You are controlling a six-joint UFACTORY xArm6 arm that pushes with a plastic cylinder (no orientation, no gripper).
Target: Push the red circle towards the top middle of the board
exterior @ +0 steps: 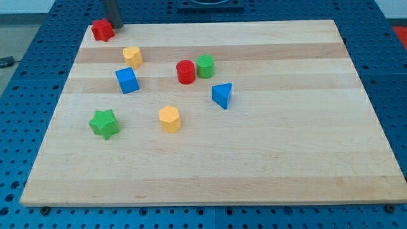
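The red circle stands on the wooden board a little left of the middle, in the upper half. A green circle touches its right side. My tip is at the board's top left corner, just right of a red star-like block and far up-left of the red circle.
A yellow block and a blue cube lie left of the red circle. A blue triangle lies to its lower right. A yellow hexagon and a green star lie lower left.
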